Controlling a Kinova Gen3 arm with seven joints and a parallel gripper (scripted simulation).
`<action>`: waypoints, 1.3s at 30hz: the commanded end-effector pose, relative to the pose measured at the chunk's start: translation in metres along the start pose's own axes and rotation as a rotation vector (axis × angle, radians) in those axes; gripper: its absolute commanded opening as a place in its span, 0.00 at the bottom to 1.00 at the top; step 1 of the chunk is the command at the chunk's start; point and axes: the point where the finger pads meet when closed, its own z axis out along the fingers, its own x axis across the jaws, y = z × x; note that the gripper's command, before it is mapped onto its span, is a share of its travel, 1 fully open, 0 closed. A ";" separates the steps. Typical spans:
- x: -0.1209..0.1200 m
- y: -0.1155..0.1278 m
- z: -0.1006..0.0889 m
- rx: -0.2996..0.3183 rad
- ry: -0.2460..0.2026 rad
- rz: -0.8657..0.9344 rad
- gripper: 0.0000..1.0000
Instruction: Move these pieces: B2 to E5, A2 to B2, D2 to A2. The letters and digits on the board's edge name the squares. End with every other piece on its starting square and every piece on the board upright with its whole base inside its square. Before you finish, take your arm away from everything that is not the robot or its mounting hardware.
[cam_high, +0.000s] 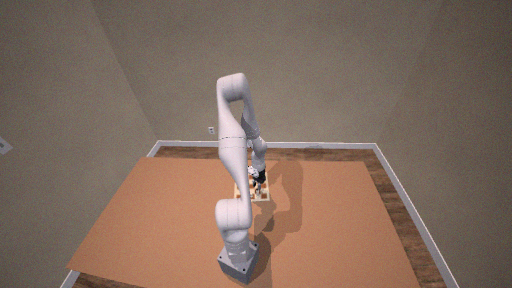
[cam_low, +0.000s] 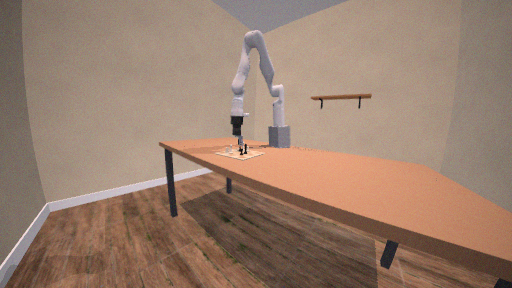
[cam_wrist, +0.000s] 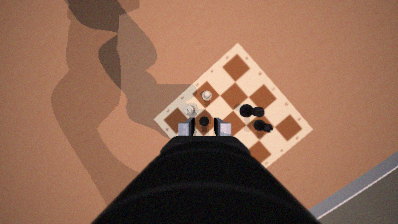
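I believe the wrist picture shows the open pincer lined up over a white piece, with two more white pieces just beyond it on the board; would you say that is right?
Not quite. The wrist view shows the open pincer lined up over a black piece, not a white one. The two white pieces do stand just beyond it on the board.

Plain beige walls (cam_low: 115, 85) enclose the room, with a white baseboard (cam_low: 120, 190) along their foot. The floor (cam_low: 150, 250) is dark wood planks. A long orange-brown table (cam_low: 380, 185) stands on dark legs (cam_low: 170, 182) and casts a shadow on the planks. A small wooden shelf (cam_low: 341, 97) hangs on black brackets on the far wall. A white outlet (cam_high: 211, 130) sits low on a wall.
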 end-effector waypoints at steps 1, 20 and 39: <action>0.000 0.000 0.001 -0.001 0.001 0.001 0.68; 0.000 0.000 0.028 -0.001 0.001 0.001 0.68; 0.000 0.000 0.032 -0.001 0.001 0.001 0.68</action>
